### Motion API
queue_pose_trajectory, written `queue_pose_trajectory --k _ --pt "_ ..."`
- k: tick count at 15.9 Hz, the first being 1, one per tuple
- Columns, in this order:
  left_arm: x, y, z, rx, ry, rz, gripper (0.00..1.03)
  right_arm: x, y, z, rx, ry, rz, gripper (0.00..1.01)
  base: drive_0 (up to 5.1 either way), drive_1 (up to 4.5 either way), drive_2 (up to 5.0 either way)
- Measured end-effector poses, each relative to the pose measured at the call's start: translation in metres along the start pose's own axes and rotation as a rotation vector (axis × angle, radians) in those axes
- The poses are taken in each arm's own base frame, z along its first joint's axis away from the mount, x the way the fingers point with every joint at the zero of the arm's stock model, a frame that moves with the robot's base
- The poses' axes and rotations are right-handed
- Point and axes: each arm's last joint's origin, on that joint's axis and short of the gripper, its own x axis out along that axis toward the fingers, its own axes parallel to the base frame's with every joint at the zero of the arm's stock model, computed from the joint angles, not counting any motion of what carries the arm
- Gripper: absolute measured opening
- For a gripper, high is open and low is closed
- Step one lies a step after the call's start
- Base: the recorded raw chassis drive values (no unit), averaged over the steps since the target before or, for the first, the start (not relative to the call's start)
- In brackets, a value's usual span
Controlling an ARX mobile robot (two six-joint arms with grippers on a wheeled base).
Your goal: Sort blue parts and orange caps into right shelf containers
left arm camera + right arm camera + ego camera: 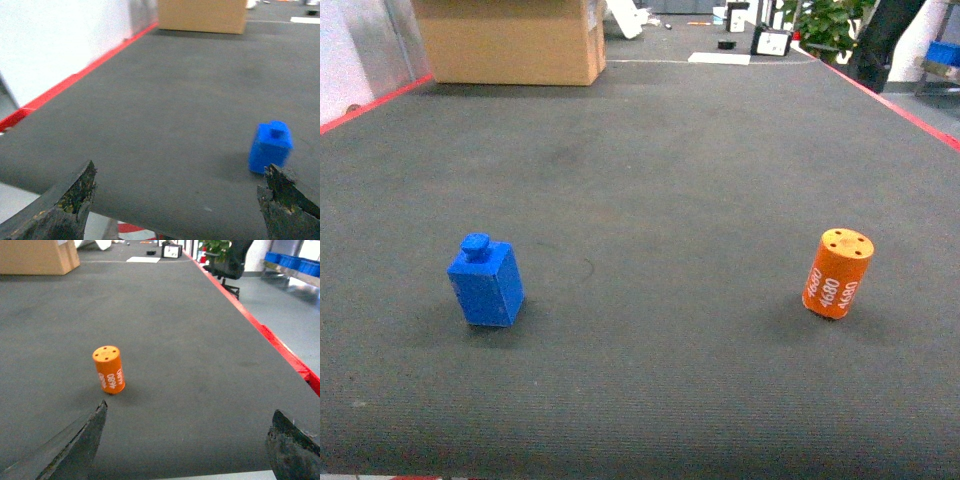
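Clearly our table (pixel 650 180) bears the blue part (pixel 486 282) near its front-left corner, the orange cap (pixel 838 273) front-right. Both grippers, left (pixel 177 200) and right (pixel 187 440), gape wide, empty. Either piece might topple if nudged off-centre.

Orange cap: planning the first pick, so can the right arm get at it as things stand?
Probably yes. The orange cap stands alone on bare mat ahead of the open right claw, nothing between.

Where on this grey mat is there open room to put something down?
The widest bare stretch lies between the blue part and the orange cap. More bare mat runs from them back to the cardboard box. It's crowded only at the far edge, around the box and clutter.
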Motion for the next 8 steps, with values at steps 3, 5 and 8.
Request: queue_pose_trajectory --k 3,5,8 --pt "0.016 -0.021 0.027 -0.043 -0.076 0.026 0.98 0.002 0.007 0.014 0.029 -0.058 -0.012 0.98 0.0 0.00 0.0" --pt "0.043 -0.043 0.038 -0.043 -0.080 -0.055 0.98 0.019 0.016 0.028 0.028 -0.073 0.022 0.98 0.0 0.00 0.0" --pt "0.101 -0.082 0.043 -0.014 -0.001 -0.162 0.98 0.077 0.034 0.061 0.041 -0.063 0.112 0.98 0.0 0.00 0.0"
